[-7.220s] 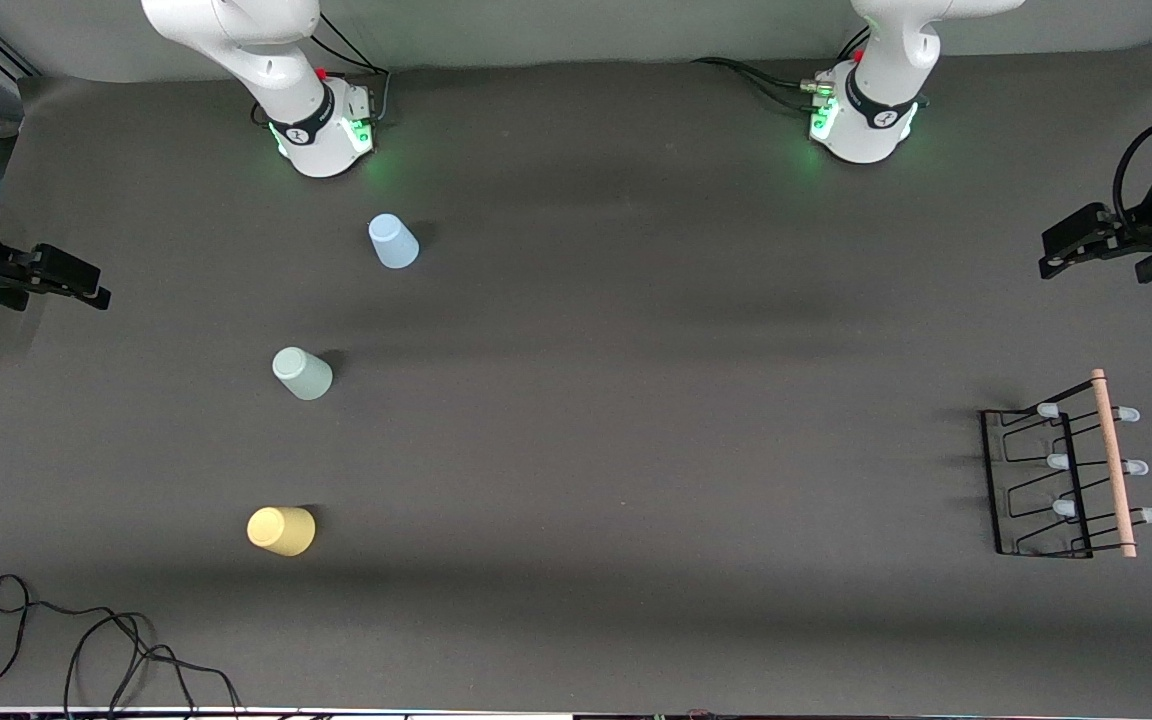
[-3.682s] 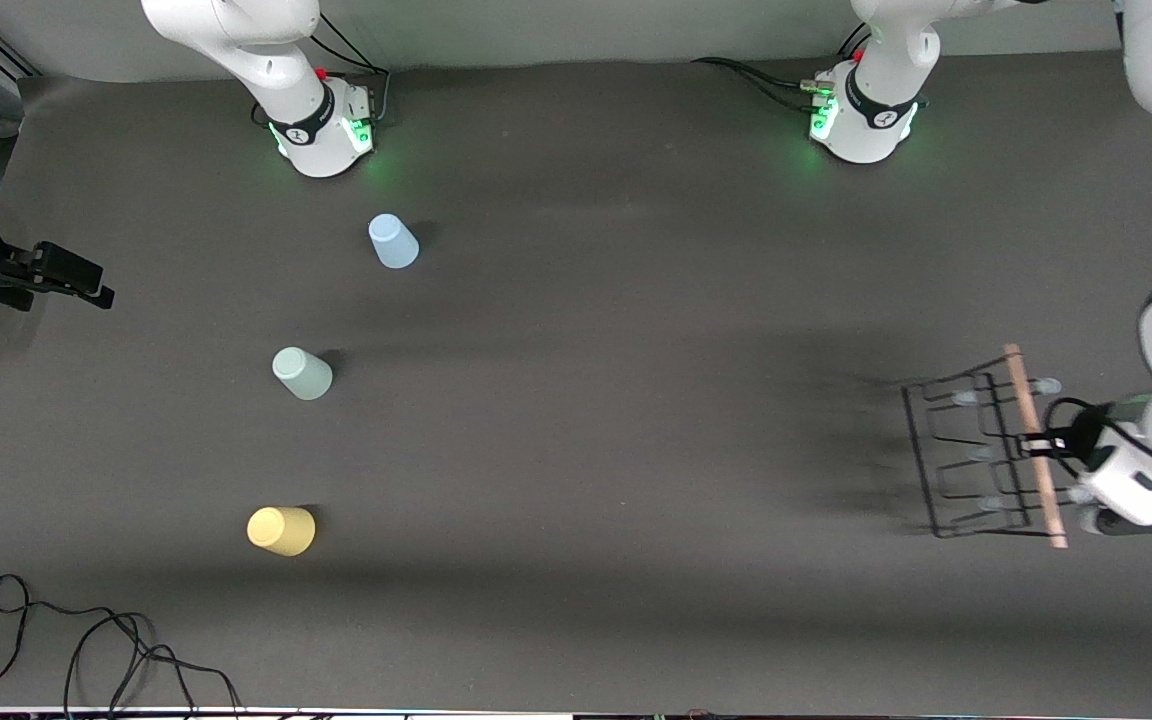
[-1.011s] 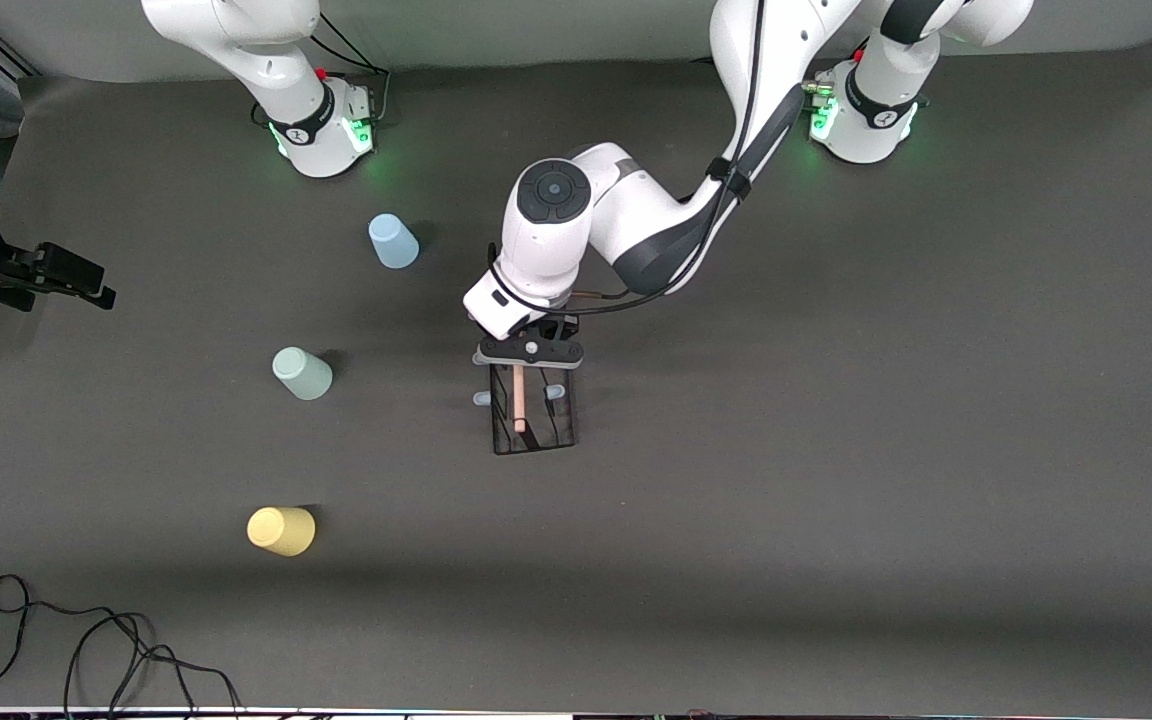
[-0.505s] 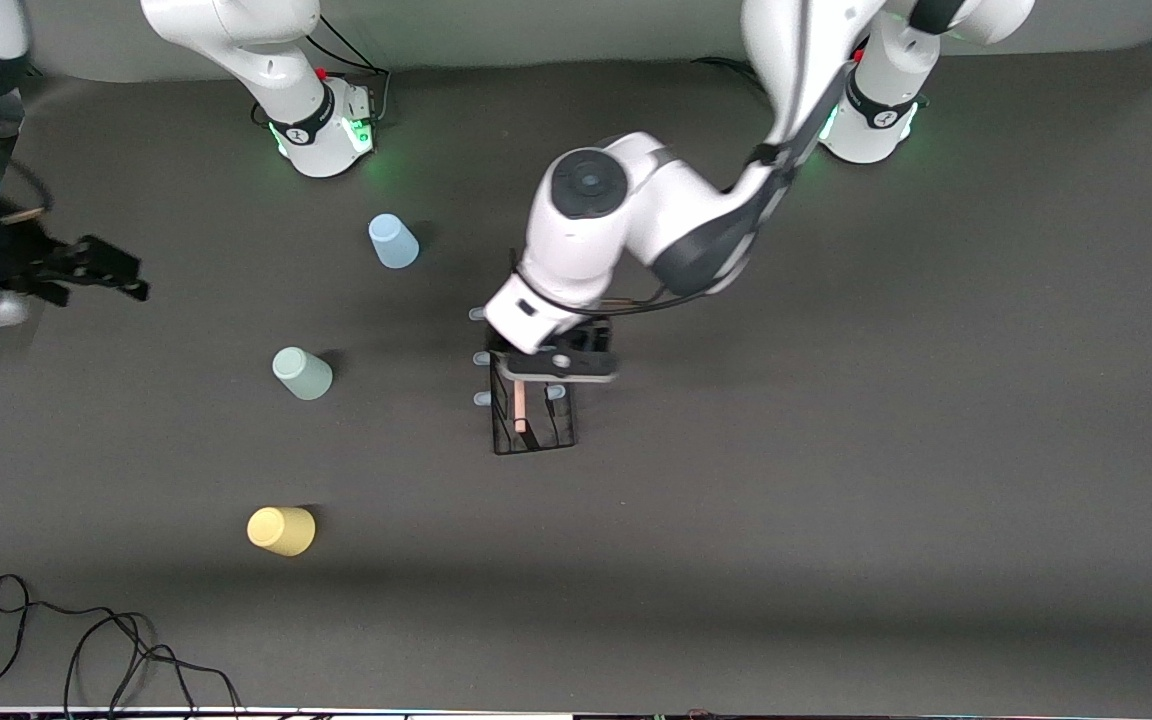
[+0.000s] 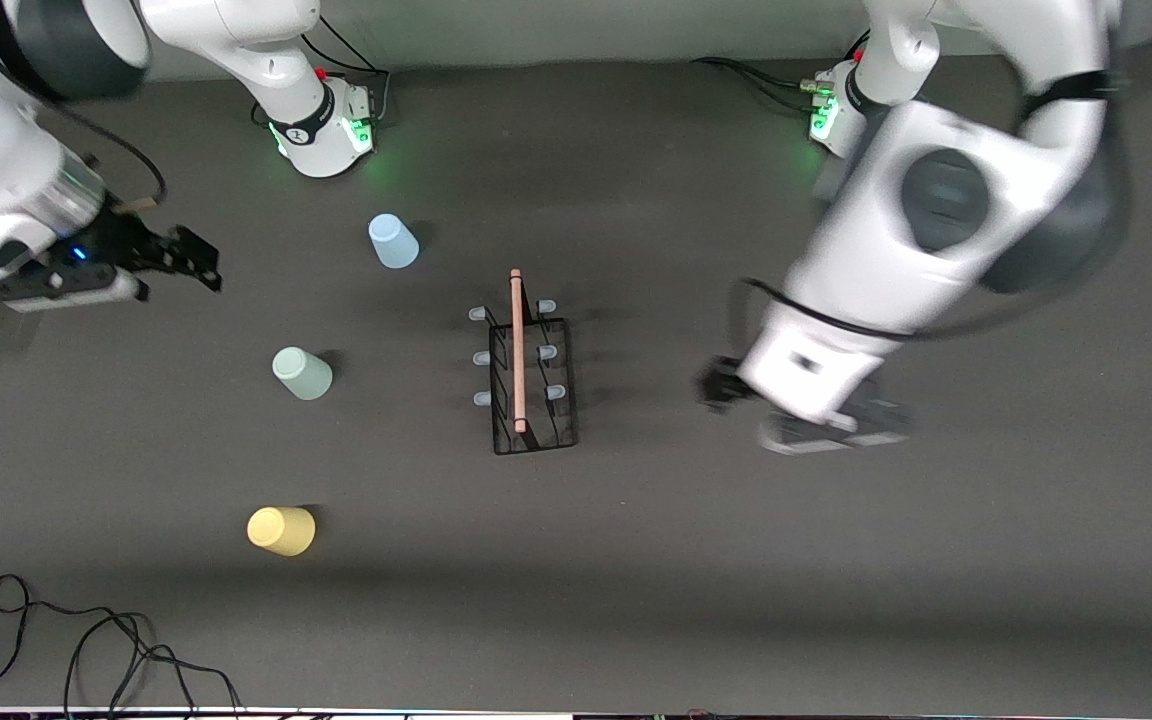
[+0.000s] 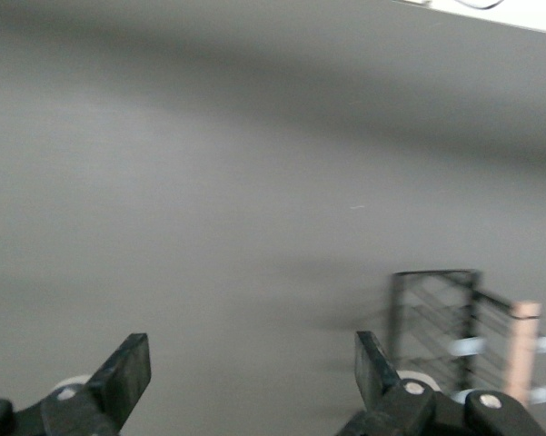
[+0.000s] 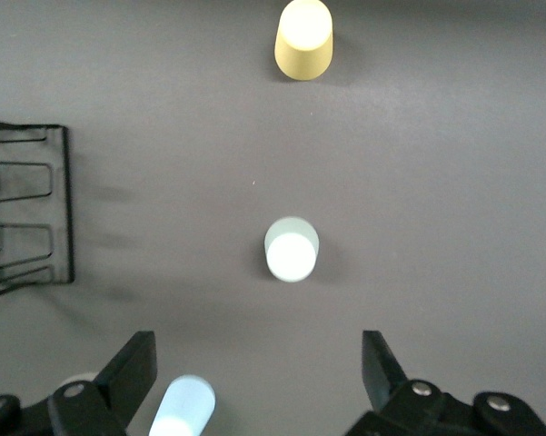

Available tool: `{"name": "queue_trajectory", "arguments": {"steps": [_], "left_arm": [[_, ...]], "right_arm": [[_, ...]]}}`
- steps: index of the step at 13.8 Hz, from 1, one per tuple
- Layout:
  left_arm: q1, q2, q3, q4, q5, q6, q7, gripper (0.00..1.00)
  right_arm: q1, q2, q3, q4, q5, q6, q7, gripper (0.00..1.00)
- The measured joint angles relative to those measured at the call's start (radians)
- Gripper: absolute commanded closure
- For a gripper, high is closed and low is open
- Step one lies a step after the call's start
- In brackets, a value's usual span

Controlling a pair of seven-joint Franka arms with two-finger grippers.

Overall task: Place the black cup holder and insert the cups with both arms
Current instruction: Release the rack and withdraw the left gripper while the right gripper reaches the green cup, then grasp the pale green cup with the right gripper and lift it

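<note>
Now, rack: the black cup holder (image 5: 532, 385) stands upright on the grey table (image 5: 636, 560), about midway between the two arms' ends, free of both grippers.
Rack axis: its long side and the wooden rod (image 5: 516, 350) along its top run from the robots' bases toward the front camera.
Rack pegs: six pale-tipped pegs (image 5: 477, 314) stick out sideways, three toward each arm's end of the table.
Blue cup (image 5: 393, 241): upside down, toward the right arm's end from the rack and farther from the front camera than it.
Green cup (image 5: 302, 373): upside down, well apart from the rack toward the right arm's end, about level with its middle.
Yellow cup (image 5: 281, 530): upside down, nearer to the front camera than the rack, toward the right arm's end.
Left gripper (image 6: 245, 386): over bare table, toward the left arm's end from the rack; jaws spread wide, holding nothing.
Right gripper (image 7: 259, 386): over the table's right-arm end, well apart from the rack, above the blue cup in its own wrist view; jaws wide, nothing between them.
Cable (image 5: 86, 640): loose black loops near the front-camera edge, well apart from the rack.
</note>
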Motion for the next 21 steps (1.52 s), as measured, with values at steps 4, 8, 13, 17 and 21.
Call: {"name": "queue_trajectory", "arguments": {"steps": [4, 8, 13, 17, 21], "left_arm": [[0.240, -0.034, 0.006, -0.006, -0.002, -0.133, 0.263, 0.00], [0.421, -0.054, 0.007, -0.073, -0.002, -0.138, 0.520, 0.01], [0.440, -0.086, 0.004, -0.142, 0.067, -0.107, 0.537, 0.01], [0.442, -0.249, 0.003, -0.258, 0.074, -0.115, 0.529, 0.00], [0.440, -0.392, -0.010, -0.344, 0.075, -0.156, 0.519, 0.00]], "right_arm": [[0.000, 0.170, 0.000, -0.136, -0.001, 0.323, -0.018, 0.00], [0.000, 0.323, 0.000, -0.192, -0.001, 0.522, -0.023, 0.00], [0.000, 0.393, 0.000, -0.203, -0.001, 0.533, -0.042, 0.00], [0.000, 0.396, 0.000, -0.233, -0.002, 0.532, -0.045, 0.59], [0.000, 0.395, 0.000, -0.232, -0.016, 0.506, -0.046, 0.84]]}}
